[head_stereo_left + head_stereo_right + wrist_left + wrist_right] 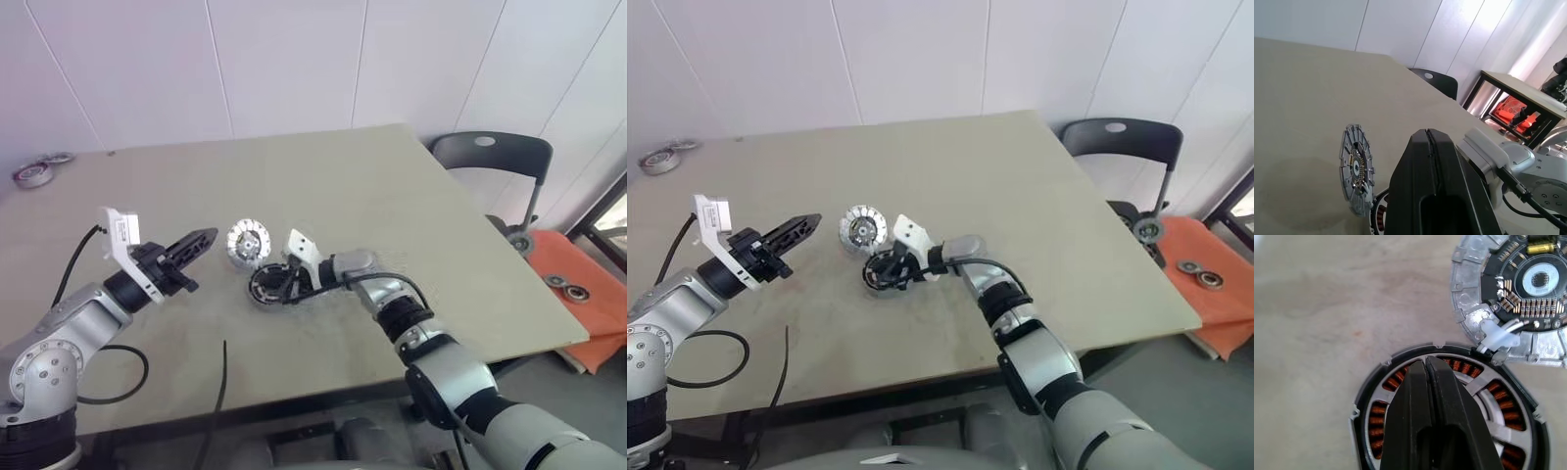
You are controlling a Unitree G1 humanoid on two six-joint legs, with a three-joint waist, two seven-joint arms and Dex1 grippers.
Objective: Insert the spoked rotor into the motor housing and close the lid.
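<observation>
The motor housing point(1360, 404) lies flat on the table, with a dark rim and copper-red windings. Inside it, over the windings, sits the silvery spoked rotor point(1488, 382). The lid point(248, 242), a silvery ribbed disc with a circuit board on its inner face, stands open at the housing's far edge and is joined to it by a white cable. My right gripper point(1425, 363) is shut, its tips pointing down over the rotor; I cannot tell whether they touch it. My left gripper point(206, 239) is shut and empty, hovering to the left of the lid and apart from it.
A black chair point(490, 157) stands past the table's far right corner. Metal rings point(34, 173) lie at the far left corner. An orange surface point(588, 294) with round parts lies beyond the right edge. A black cable point(220, 392) crosses the near edge.
</observation>
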